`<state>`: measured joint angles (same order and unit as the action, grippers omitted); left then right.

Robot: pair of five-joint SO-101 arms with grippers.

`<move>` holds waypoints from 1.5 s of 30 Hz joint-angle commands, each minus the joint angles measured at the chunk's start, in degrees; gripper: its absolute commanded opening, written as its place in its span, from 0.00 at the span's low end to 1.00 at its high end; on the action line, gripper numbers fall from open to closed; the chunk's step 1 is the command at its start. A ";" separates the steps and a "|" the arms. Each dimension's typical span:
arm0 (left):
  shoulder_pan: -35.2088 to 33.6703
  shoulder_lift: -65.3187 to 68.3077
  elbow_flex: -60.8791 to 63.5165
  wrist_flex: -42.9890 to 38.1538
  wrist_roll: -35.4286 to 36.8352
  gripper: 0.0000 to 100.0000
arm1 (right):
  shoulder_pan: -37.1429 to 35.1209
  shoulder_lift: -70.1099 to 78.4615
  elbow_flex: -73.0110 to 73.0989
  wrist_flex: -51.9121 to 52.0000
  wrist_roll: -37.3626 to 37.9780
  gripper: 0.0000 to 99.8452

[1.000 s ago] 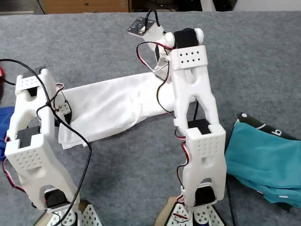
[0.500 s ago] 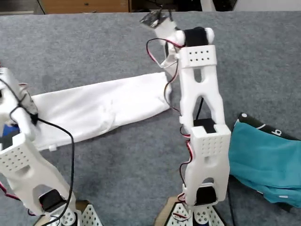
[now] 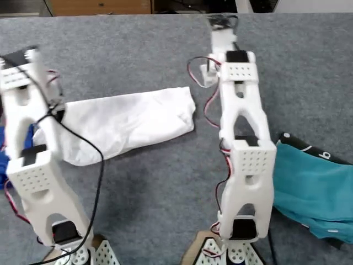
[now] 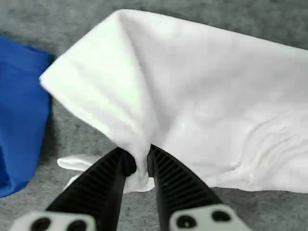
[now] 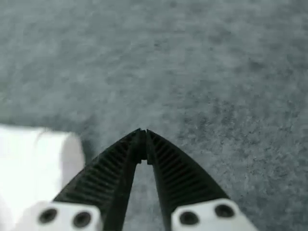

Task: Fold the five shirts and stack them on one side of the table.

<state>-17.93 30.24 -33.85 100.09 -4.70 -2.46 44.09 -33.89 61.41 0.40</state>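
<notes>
A white shirt (image 3: 132, 121) lies folded lengthwise across the middle of the grey table (image 3: 110, 49). My left gripper (image 4: 140, 162) is shut on a pinched fold at its left end, and the cloth rises in a peak above the table there. The left arm (image 3: 33, 138) stands over that end in the high view. A blue shirt (image 4: 19, 110) lies just beside the lifted end. My right gripper (image 5: 143, 138) is shut with nothing in it, over bare table past the shirt's right end (image 5: 33, 168). The right arm (image 3: 240, 105) stretches toward the far edge.
A teal shirt (image 3: 314, 187) lies bunched on a black item (image 3: 300, 144) at the right edge. The blue shirt (image 3: 4, 149) shows at the table's left edge. Bare grey table lies in front of the white shirt and behind it.
The left arm swung out left, then toward the far side, raising the shirt's left end. The right arm moved down, a little right and toward the far edge.
</notes>
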 commanded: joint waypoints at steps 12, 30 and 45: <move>23.65 -5.58 -7.56 0.70 0.79 0.02 | 6.64 -2.24 3.47 -8.53 -4.22 0.01; 41.93 -1.80 -16.88 -4.40 4.84 0.02 | 6.81 -2.24 3.65 -8.53 -4.57 0.01; 44.13 4.70 -16.88 -14.86 10.73 0.02 | 6.81 -2.24 3.65 -8.53 -4.57 0.01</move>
<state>25.49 35.69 -48.26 87.52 4.53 3.34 44.00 -30.37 53.93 -3.74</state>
